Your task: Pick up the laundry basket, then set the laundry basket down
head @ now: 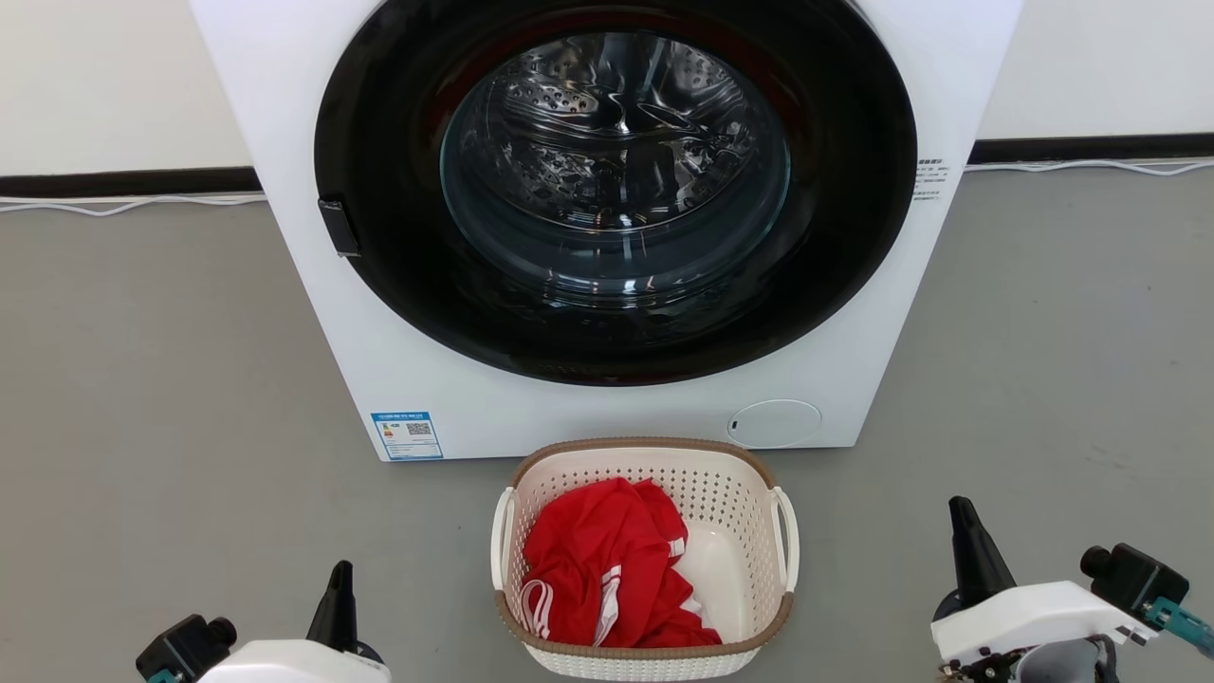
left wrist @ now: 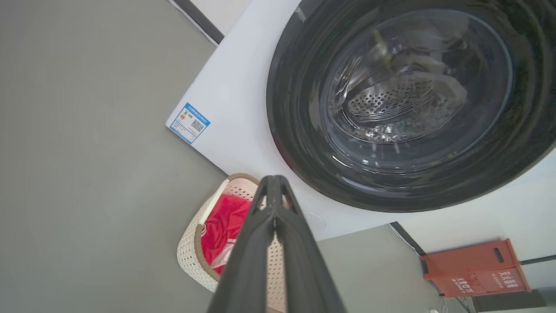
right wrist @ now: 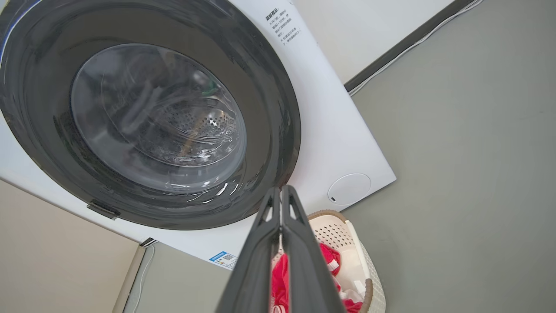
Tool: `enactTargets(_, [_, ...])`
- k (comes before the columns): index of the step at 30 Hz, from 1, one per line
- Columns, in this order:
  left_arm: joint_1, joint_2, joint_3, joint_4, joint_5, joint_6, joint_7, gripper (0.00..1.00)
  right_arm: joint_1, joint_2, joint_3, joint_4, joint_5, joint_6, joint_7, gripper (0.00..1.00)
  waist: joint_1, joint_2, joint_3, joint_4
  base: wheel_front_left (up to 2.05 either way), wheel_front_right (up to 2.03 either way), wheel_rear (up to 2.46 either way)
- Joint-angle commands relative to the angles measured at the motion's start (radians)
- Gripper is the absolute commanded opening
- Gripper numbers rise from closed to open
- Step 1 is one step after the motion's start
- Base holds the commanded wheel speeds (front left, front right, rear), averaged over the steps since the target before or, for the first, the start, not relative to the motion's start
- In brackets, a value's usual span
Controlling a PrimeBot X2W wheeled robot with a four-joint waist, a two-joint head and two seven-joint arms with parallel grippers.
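**Laundry basket (head: 730,495) on floor (head: 161,398); left tool (head: 341,575) & right tool (head: 962,512) both closed, empty**

Basket stands upright on the grey floor, just in front of the washing machine (head: 285,114), approx. centred below its round door (head: 616,190); brown rim up, white handles on L & R sides. Red garment (head: 597,560) w/ white stripes is bundled inside, mostly in the left half; bottom at right is bare.

Left tool is low at basket's left, apart from the handle; fingers pressed together, nothing btw them. Right tool is at basket's right, also apart from the handle; fingers together w/ only a hairline slit, nothing held.

Machine door is shut; steel drum visible thru the glass; blue label (head: 407,434) at front's lower left, round white cap (head: 775,423) at lower right. Wall behind has dark skirting; white cable (head: 123,203) runs along it. Red box (left wrist: 475,269) stands by the wall, to the side of the machine.
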State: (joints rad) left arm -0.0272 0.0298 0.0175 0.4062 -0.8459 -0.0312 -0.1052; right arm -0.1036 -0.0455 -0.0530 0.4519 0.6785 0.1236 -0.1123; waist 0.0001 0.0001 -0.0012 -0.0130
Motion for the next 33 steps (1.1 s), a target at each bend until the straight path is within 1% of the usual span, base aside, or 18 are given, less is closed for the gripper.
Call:
enactTargets(1, [-0.048,0.009,0.019,-0.034,-0.031,-0.013,0.006,0.0,-0.021,-0.004,0.005,-0.038,0.036,0.003,0.015,0.0,-0.0001,-0.0001,0.0,0.0,0.0,0.0,0.0])
enactTargets(17, [-0.056,0.011,0.037,-0.064,-0.204,-0.034,0.056,0.0,-0.017,-0.004,-0.01,-0.078,0.247,0.004,0.065,0.0,-0.0001,-0.0001,0.001,0.003,0.0,0.0,0.0])
enactTargets(33, [-0.062,0.014,0.053,-0.09,-0.355,-0.052,0.1,0.0,-0.014,-0.004,-0.024,-0.113,0.432,0.005,0.108,0.0,-0.0001,-0.0001,0.002,0.006,0.0,0.0,0.0])
